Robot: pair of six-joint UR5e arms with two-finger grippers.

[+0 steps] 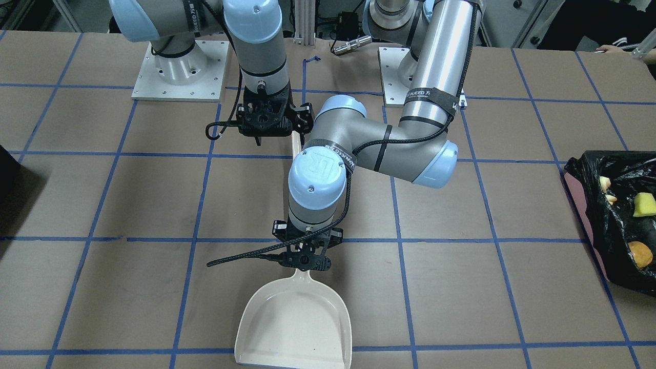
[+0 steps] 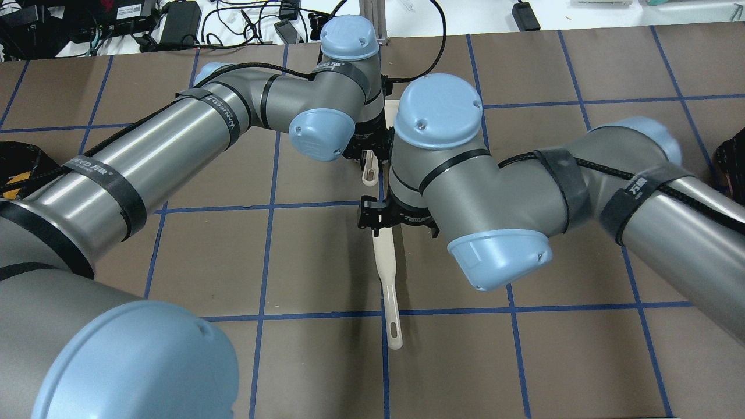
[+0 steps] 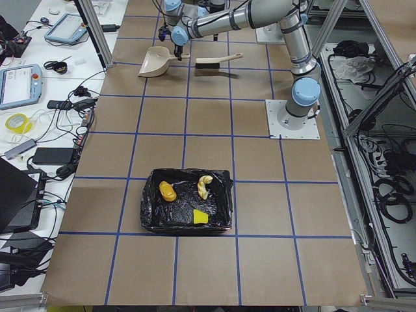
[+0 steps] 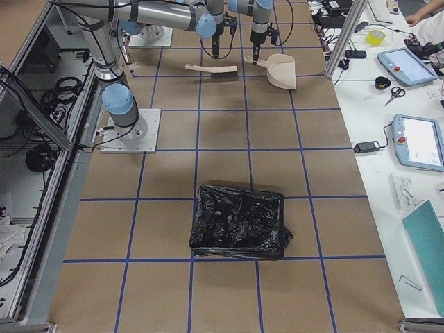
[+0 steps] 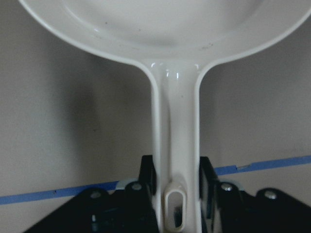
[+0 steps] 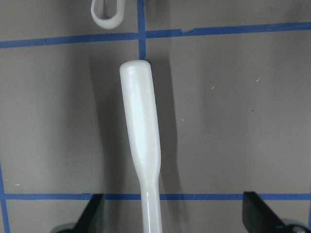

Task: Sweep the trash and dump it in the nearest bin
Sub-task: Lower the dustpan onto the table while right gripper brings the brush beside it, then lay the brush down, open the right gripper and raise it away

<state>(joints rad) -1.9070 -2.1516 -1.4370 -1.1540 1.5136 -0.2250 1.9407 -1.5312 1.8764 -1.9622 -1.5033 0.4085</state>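
Observation:
My left gripper (image 5: 177, 170) is shut on the handle of the cream dustpan (image 1: 294, 323), which is held up off the table; the gripper also shows in the front view (image 1: 306, 264). My right gripper (image 6: 175, 213) is open, with its fingers wide apart on either side of the cream brush handle (image 6: 141, 126), which rests on the table (image 2: 389, 279). The bin (image 1: 576, 177), lined with a black bag, stands at the table end on my left. In it lie the golden-brown lump (image 3: 168, 191), the braided pastry (image 3: 205, 187) and the yellow sponge bit (image 3: 201, 216).
A second black-bagged bin (image 4: 239, 222) stands at the table end on my right, and it shows as a dark shape at the front view's left edge (image 1: 7, 179). Blue tape lines grid the brown table. Desks with tablets and cables run along the far side.

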